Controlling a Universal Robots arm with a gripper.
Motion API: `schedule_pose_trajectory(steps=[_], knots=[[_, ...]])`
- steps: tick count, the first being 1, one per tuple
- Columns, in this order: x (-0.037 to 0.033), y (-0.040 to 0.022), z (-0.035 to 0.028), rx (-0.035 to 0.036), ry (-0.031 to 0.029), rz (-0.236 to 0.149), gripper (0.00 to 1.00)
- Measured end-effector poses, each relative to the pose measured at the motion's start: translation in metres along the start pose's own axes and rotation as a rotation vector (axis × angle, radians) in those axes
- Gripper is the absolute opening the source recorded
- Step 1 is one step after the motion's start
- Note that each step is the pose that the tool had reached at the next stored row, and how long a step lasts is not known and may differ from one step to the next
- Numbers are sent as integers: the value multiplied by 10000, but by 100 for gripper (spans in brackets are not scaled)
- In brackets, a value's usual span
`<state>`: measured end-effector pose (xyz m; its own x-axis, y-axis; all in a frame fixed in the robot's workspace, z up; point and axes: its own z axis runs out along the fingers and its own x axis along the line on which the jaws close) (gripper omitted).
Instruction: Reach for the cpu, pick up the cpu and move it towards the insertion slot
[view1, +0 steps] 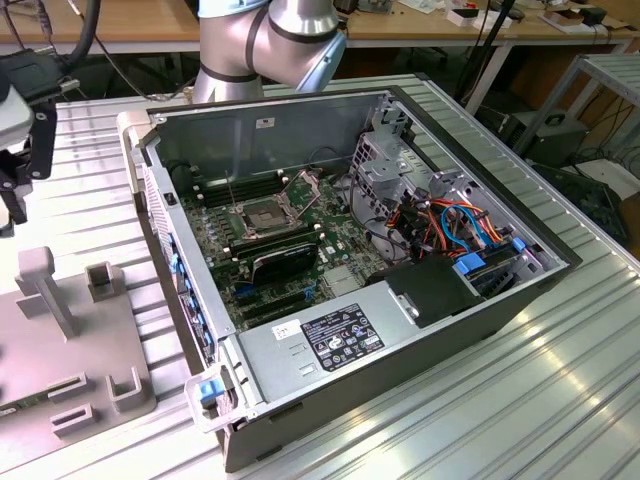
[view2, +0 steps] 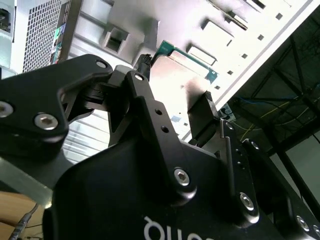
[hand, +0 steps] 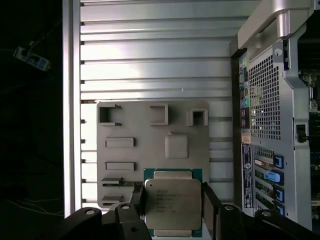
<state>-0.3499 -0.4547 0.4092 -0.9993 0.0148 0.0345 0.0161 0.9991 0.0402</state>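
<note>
First wrist view: the gripper (hand: 172, 207) holds the cpu (hand: 173, 202) above the grey fixture plate (hand: 125, 125), fingers (hand: 210, 200) flanking its sides; the insertion slot (view1: 262, 216) lies well apart, inside the computer case (view1: 400, 300).

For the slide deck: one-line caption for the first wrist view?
Gripper holding the cpu over the grey parts tray, beside the open computer case.

Exterior view: high, angled down into the open computer case (view1: 380, 260).
Both wrist views: close (on the arm), sharing the grey fixture plate (hand: 150, 130).
</note>
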Motion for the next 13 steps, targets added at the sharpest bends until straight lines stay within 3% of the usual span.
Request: schedule_pose_trajectory(steps=[13], knots=[[-295, 5, -10, 0, 0, 0, 55]])
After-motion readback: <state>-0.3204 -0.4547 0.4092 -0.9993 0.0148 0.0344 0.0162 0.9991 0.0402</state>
